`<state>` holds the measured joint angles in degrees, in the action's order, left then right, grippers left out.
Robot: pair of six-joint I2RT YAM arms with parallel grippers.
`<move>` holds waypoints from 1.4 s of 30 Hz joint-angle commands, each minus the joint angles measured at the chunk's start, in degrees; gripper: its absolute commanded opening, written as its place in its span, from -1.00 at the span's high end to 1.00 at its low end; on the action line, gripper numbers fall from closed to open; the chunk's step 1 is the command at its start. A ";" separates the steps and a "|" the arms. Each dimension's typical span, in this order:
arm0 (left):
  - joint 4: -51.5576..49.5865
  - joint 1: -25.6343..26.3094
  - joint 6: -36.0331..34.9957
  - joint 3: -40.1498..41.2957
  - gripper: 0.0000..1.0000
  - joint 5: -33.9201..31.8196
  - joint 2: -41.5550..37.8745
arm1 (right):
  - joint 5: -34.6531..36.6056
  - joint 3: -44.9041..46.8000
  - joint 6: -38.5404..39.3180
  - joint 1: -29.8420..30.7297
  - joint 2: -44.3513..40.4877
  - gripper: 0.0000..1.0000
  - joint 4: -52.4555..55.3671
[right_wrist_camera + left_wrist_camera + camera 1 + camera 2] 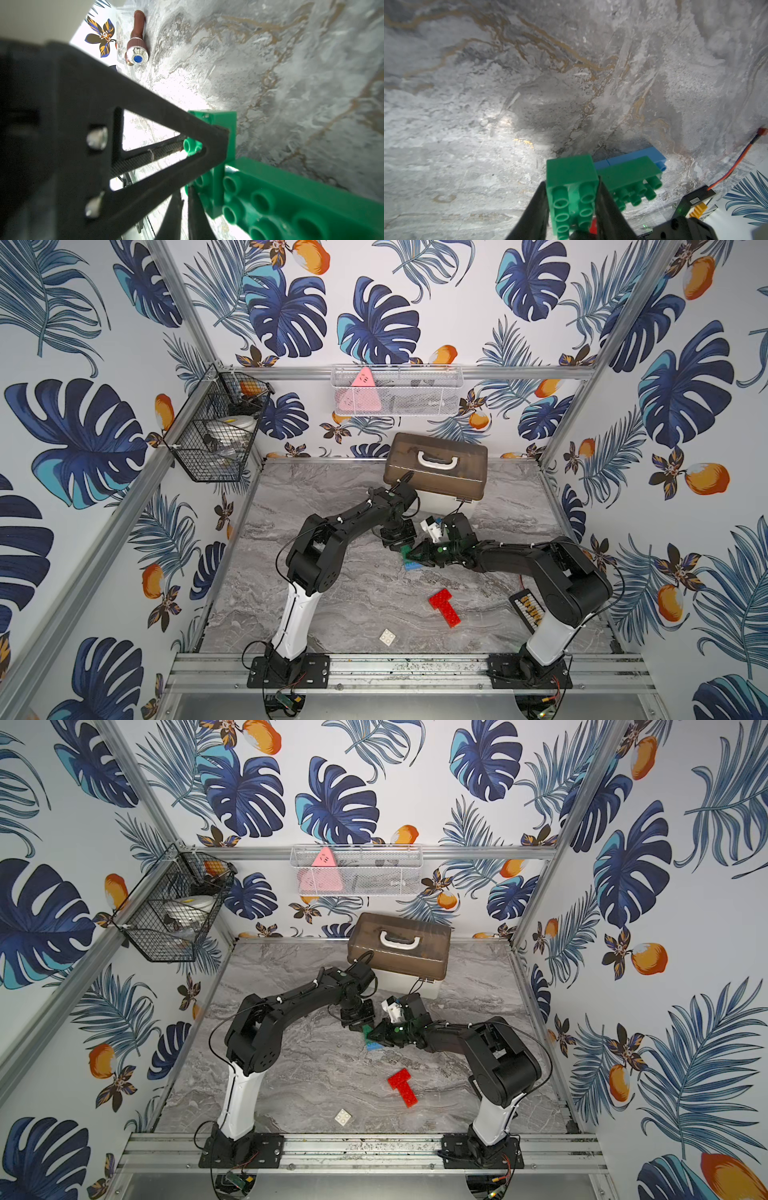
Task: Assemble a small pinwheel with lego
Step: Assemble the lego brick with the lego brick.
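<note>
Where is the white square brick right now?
In both top views the white square brick lies alone on the marble table close to the front rail, nearer the left arm's base; the red bricks are its closest neighbours.

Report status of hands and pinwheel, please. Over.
Left hand shut on green brick. Right hand shut, tips near that brick. Second green brick against blue bricks; red pair, white square lie apart. No obstacle seen.

The green bricks [572, 180] are smooth, glossy plastic (the red bricks [444, 606] too). The tabletop [353, 605] looks like polished grey marble; the near rail [407, 668] is brushed, scuffed metal.
</note>
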<state>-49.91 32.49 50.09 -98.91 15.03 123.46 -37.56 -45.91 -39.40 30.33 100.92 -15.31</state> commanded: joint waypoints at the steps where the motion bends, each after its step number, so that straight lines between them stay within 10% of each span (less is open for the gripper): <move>1: 0.19 0.08 1.06 0.30 1.00 -0.30 -0.66 | 2.86 -0.80 2.31 -0.05 -0.05 0.77 4.77; 30: 2.68 0.13 3.07 2.86 0.67 1.50 -2.78 | 9.60 -2.46 2.64 -1.40 2.31 0.85 19.06; 42: 3.15 0.05 3.53 3.89 0.11 2.42 -3.01 | 9.35 -2.25 1.92 -2.07 3.51 0.88 19.13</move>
<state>-46.24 32.58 52.86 -95.26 15.40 120.86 -38.04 -49.10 -36.86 28.75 103.00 -7.68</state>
